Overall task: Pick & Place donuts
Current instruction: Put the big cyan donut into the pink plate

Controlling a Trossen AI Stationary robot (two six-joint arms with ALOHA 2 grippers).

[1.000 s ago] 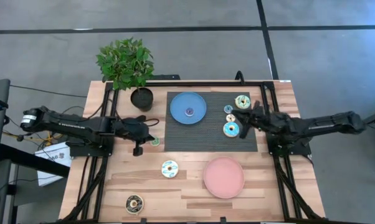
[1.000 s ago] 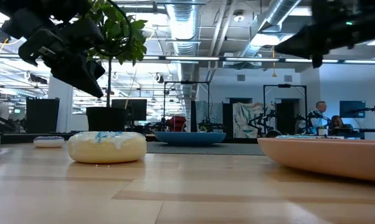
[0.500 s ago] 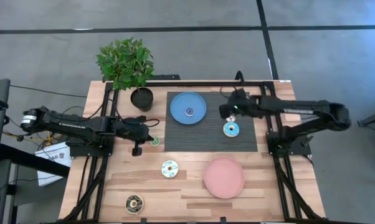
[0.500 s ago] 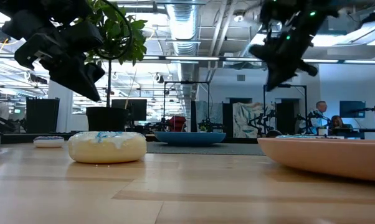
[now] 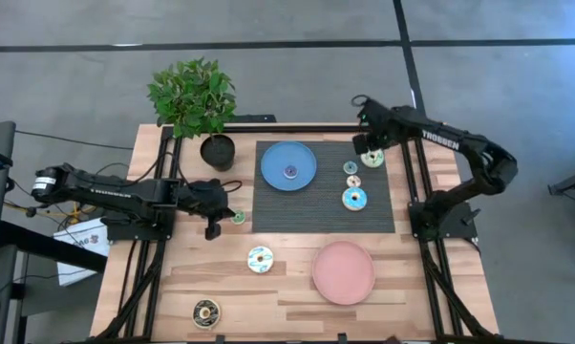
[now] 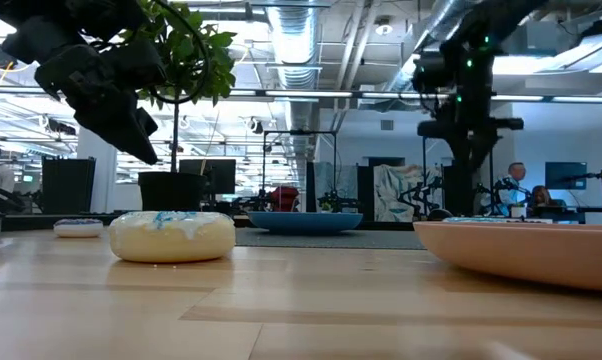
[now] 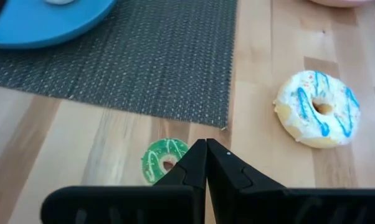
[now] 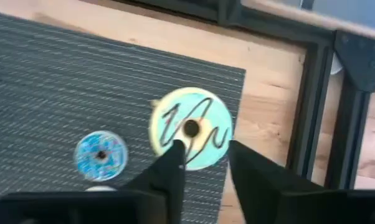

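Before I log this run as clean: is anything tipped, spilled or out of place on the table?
Nothing stands out. The donuts lie flat: cream one, dark brown one, tiny green one by the shut left gripper. The right gripper, jaws parted, is over the pale green-iced donut.

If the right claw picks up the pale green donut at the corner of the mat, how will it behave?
The pale green donut lies flat and ring-shaped, so it probably will not roll unless tipped on edge. It looks small and likely light. The right claw hangs partly open well above it; its smooth icing may slip if pinched off-centre.
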